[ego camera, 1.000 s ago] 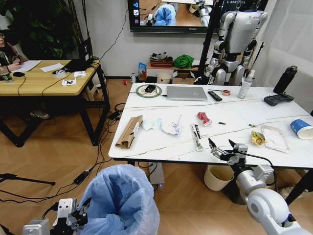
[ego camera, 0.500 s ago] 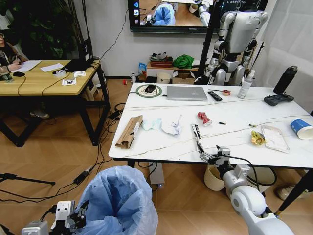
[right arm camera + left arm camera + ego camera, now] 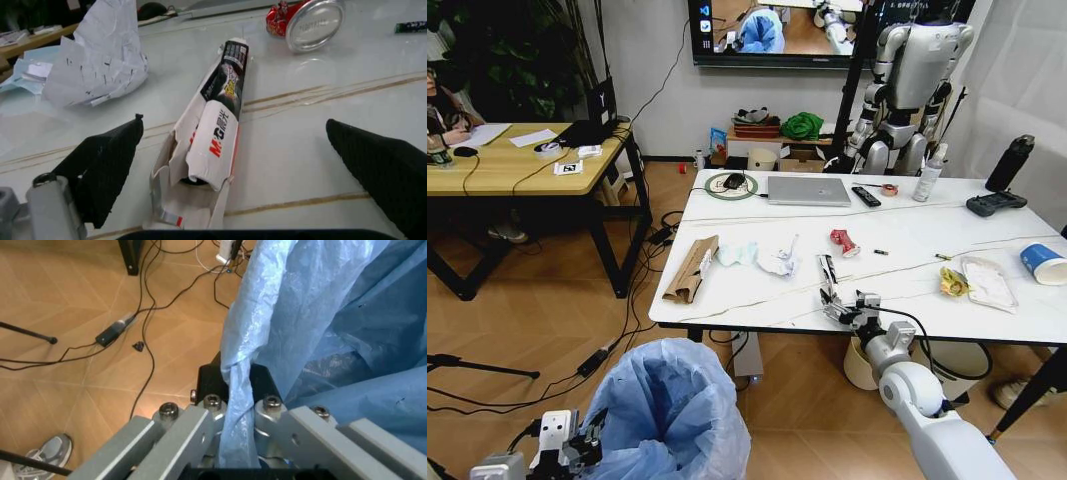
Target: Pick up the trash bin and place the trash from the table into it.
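Down at the near left, the left end effector (image 3: 577,448) is clamped on the light-blue plastic bag (image 3: 313,325) that lines the trash bin (image 3: 672,410), a fold of the bag pinched between its two fingers (image 3: 175,432); the bin sits low in front of the robot, off the near left corner of the marble-topped desk (image 3: 907,225), above the wooden floor. The right end effector (image 3: 839,305) is out over the front edge of the desk with its black fingers (image 3: 107,165) spread wide, one on either side of a long flattened white carton (image 3: 210,145) with red and black print, not touching it as far as I can see. That carton lies lengthwise near the front of the desk, pointing away toward the crushed red can (image 3: 843,241). To its left there is crumpled white paper (image 3: 779,258), then pale-blue paper (image 3: 737,254), then a torn strip of brown cardboard (image 3: 691,268) by the left edge. Farther right lie a yellow wrapper (image 3: 953,283) just beside a clear packet (image 3: 989,282), and a blue and white paper cup (image 3: 1042,262) on its side near the right edge. At the back of the desk are a closed laptop (image 3: 808,190), a remote (image 3: 865,195), a dark bottle (image 3: 1010,162) and a black controller (image 3: 996,203).
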